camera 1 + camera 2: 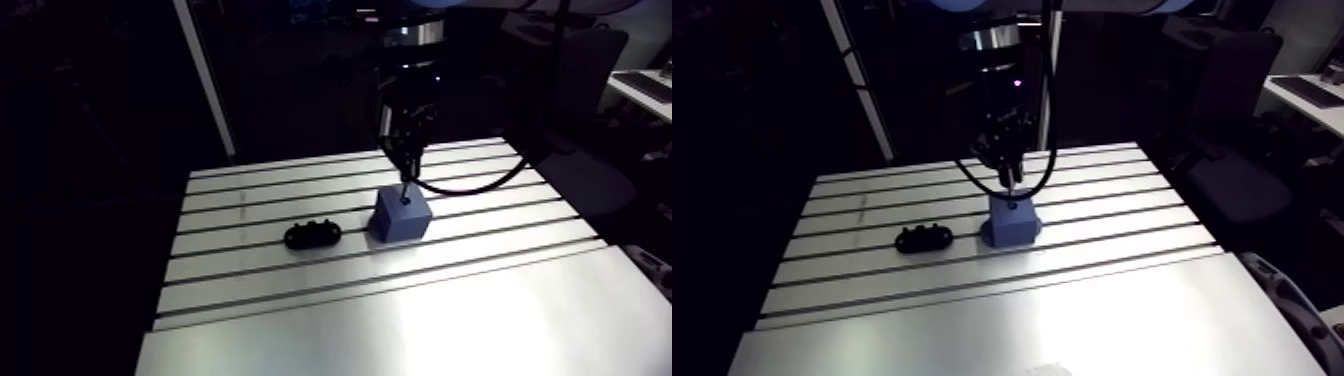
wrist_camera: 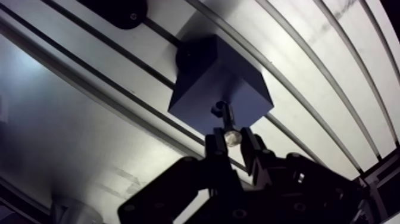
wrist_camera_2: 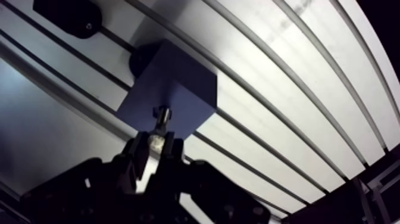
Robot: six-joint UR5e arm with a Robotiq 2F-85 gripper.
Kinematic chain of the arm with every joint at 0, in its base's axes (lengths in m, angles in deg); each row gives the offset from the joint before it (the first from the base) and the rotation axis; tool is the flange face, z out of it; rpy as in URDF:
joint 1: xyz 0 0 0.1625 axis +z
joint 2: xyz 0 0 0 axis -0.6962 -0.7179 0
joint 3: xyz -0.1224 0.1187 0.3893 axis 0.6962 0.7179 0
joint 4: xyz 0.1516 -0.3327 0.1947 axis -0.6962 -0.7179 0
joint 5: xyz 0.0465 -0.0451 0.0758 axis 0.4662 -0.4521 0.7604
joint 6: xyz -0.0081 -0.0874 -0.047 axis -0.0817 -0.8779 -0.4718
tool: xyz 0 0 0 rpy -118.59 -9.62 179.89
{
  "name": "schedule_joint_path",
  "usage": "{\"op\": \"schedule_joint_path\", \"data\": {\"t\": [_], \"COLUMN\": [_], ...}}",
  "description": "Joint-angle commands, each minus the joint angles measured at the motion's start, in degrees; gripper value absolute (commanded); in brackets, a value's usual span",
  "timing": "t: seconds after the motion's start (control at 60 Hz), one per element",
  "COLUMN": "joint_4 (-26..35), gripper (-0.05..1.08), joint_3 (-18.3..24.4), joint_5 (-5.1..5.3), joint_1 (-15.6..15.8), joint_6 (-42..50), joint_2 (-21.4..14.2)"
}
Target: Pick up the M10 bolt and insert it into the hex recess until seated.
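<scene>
Jaws nearly closed is what we read in the wrist view: they stand only a narrow gap apart, with the pale, shiny head of the M10 bolt (image 2: pixel 228 126) pinched between them. We place the gripper (image 2: pixel 232 143) directly above the blue block (image 2: pixel 214 77), and its two dark fingertips (image 2: pixel 214 146) clamp the head from either side. The bolt's shank points down from the head to the block's top face. Its lower end meets a small dark recess (image 2: pixel 219 108) in that face. We cannot tell how far the tip has gone in, nor make out the outline of the opening. The head sits clear above the block's top, so we do not count the bolt as seated.

From the arm view, the block stands on the slotted aluminium table (image 1: pixel 400 320), roughly at the middle of its grooved part, with the wrist coming straight down over it. A low black part (image 1: pixel 312 234) with rounded ends lies flat on the table beside the block, near it but not touching. We see bare table between the two. One of the table's slots passes under the block and runs on towards the black part.
</scene>
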Motion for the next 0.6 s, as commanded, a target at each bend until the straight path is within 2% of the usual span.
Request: {"op": "schedule_joint_path", "data": {"t": [0.017, 0.6], "joint_4": [0.02, 0.21], "gripper": [0.96, 0.96], "joint_3": [-0.40, -0.75], "joint_5": [0.06, 0.07], "joint_1": [0.02, 0.03], "joint_6": [-0.09, -0.18], "joint_2": [-0.13, -0.41]}}
